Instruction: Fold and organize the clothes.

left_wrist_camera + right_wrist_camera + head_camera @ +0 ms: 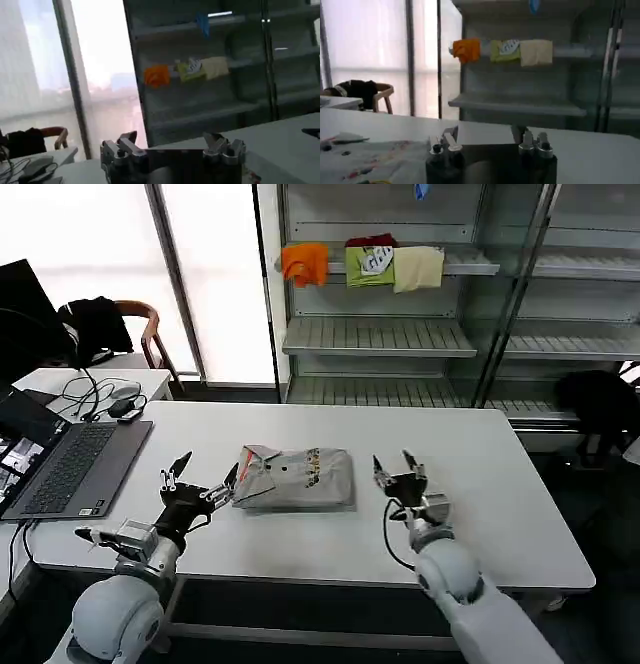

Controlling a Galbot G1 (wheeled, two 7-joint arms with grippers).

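**Claws flank a folded shirt: the fold could come undone**

The left claw (pixel 200 476), fingers spread and empty, sits just beside the folded grey shirt (pixel 297 478) mid-surface (pixel 520 514). The right claw (pixel 397 468) (also released) is moving near its other edge. A careless one-sided nudge could drag a layer and spoil the fold.

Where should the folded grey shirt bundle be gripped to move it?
Probably by its two short ends: the folded shirt lies flat between the open left pincer and right pincer, so each can slide in from its own side.
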